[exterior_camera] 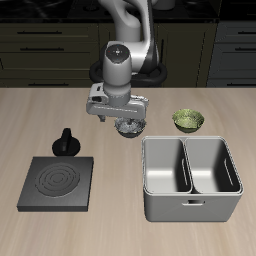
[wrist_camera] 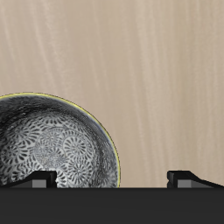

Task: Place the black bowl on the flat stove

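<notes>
The black bowl is a small dark bowl with a grey-white speckled inside, standing on the wooden table near its middle. In the wrist view the bowl rests on the table close below the fingers. My gripper hangs right over it, open; in the wrist view the gripper has one fingertip over the bowl's inside and the other outside its rim. The flat stove, a dark grey square plate with ring marks, lies nearer the table's front edge, apart from the bowl.
A small black control knob stands just behind the stove. A grey two-compartment metal basin sits near the front edge beside the bowl. An olive-green patterned bowl stands behind the basin. Dark cabinets line the back.
</notes>
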{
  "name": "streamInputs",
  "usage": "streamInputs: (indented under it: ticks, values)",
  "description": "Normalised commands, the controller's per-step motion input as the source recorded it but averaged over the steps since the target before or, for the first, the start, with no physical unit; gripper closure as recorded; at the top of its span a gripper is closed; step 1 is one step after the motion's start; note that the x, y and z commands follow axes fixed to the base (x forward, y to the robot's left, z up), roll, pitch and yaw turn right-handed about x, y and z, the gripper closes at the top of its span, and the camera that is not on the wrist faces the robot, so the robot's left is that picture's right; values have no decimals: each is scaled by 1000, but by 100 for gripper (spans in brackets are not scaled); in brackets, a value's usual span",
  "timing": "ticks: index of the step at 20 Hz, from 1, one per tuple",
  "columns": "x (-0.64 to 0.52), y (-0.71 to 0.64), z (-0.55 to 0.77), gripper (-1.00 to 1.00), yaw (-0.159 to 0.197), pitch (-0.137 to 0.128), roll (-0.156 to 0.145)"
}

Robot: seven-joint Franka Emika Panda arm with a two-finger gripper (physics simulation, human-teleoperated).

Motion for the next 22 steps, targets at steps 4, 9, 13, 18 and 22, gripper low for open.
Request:
streamInputs:
  ticks: [4,9,13,18,22]
  values:
    - [-28,96,-268,-100,1,49,3]
    - [-43,-106,-414,100,-35,83,-19]
    - [-167,-125,-305,100,3,37,20]
    - [-79,-361,74,100,12,-7,-31]
    - [-63,-231,478,100,31,-74,-27]
